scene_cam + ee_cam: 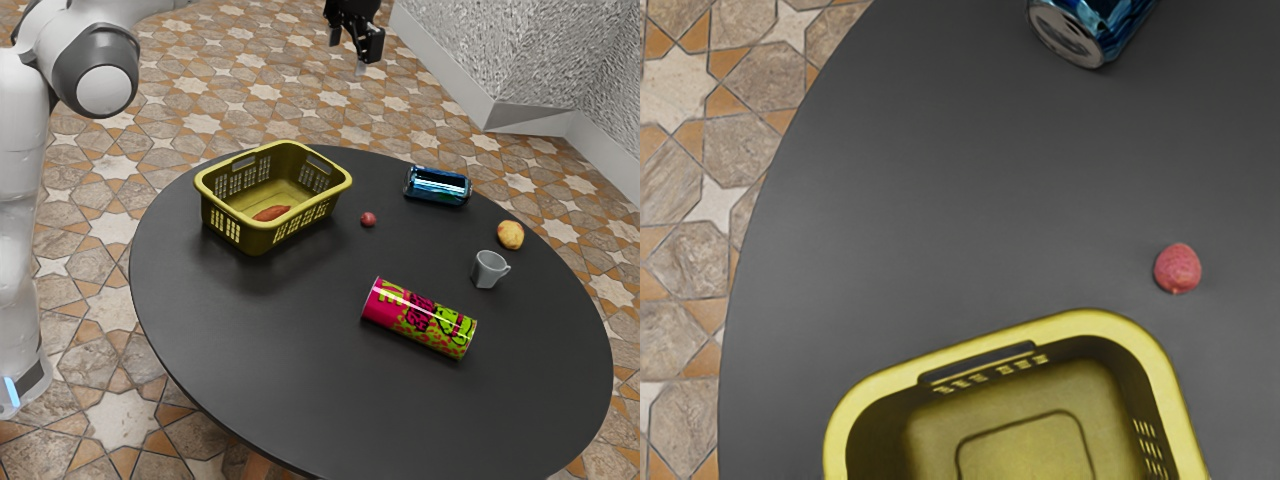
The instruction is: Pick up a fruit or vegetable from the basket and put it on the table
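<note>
Gripper (348, 54): raised well above the yellow basket (1095, 326), fingers spread, nothing between them. Target, a sweet potato by its look (271, 213), lies on the basket floor. Lychee-like fruit (368, 219) already on the table (260, 330), just beside the basket; blue drink can (437, 186) farther from it. Step judged: approach before grasp. Next: centre over the basket, align across the vegetable's narrow width, descend clear of the rim.

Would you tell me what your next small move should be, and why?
I would probably line the gripper up above the orange-red vegetable before lowering: the gripper hangs high over the table, and the vegetable lies low inside the basket, whose raised walls a slanted descent might catch.
</note>
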